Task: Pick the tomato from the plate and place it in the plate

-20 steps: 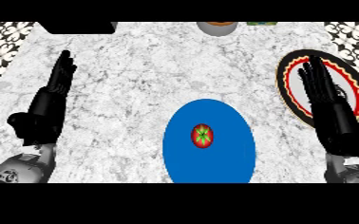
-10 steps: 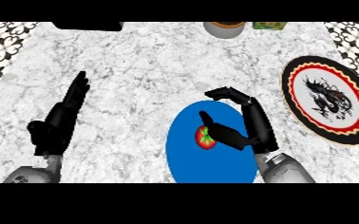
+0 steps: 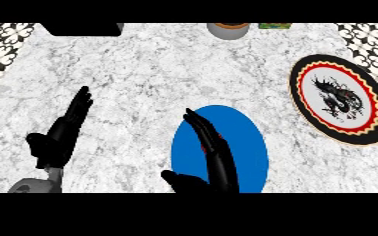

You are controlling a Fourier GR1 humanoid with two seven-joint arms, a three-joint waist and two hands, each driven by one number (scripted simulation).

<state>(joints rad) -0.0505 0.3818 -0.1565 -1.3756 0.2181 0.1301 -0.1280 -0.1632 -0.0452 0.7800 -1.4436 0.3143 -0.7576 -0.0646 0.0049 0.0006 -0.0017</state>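
Note:
A blue plate [image 3: 247, 140] lies on the marble counter, low and centre. My right hand [image 3: 217, 164] stretches over the plate's left half with its fingers straight and pointing away from me. It covers the tomato [image 3: 200, 147], of which only a thin red sliver shows at the fingers' left edge. I cannot tell whether the hand touches it. A round plate with a red-and-black rim and a dragon drawing [image 3: 304, 82] lies at the right. My left hand [image 3: 62, 134] rests open at the left, fingers up.
A grey cup [image 3: 229, 30] and a green item [image 3: 275, 26] stand at the counter's far edge. A black object [image 3: 81, 28] sits at the far left. Patterned tiles show at both upper corners.
My right hand has shifted left from beside the tomato to over it, and its curled fingers have straightened. The left hand has barely moved.

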